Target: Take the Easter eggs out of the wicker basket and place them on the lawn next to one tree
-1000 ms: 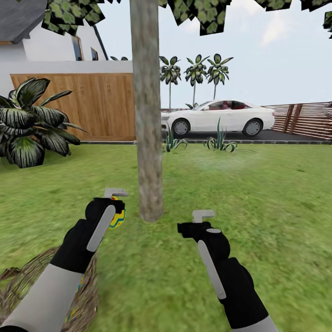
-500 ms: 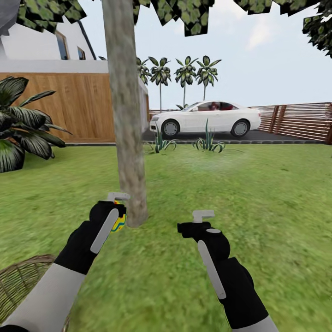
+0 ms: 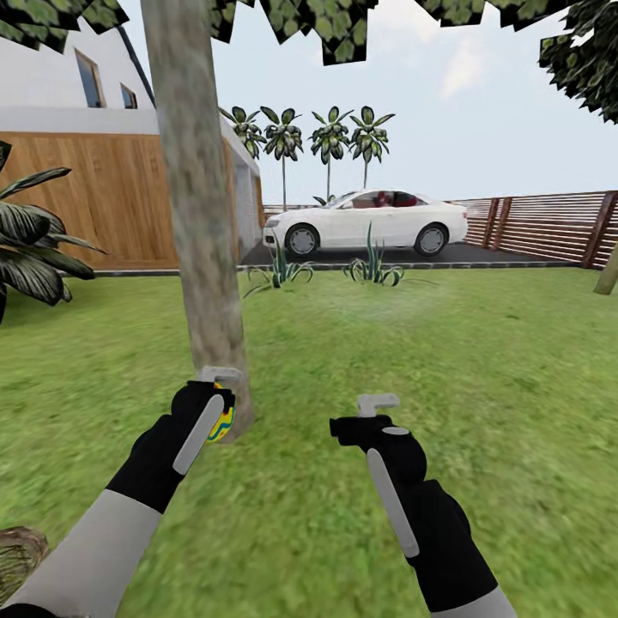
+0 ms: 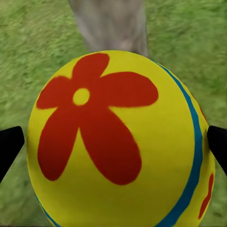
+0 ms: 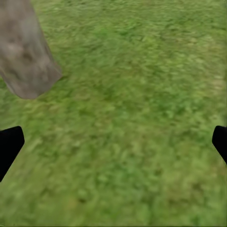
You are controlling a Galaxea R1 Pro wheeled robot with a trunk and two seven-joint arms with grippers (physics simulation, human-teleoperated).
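One Easter egg (image 3: 221,422) up in the left gripper (image 3: 216,388) | one grey-brown tree (image 3: 196,215) | four palm trees (image 3: 306,137) far back | one white car (image 3: 365,221) | two spiky plants (image 3: 279,270) | one wicker basket (image 3: 15,558), just its edge.

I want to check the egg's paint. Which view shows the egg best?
The left wrist view: the egg is close, its red flower and blue stripe plain. In the head view the egg is small, half hidden by the left pincer.
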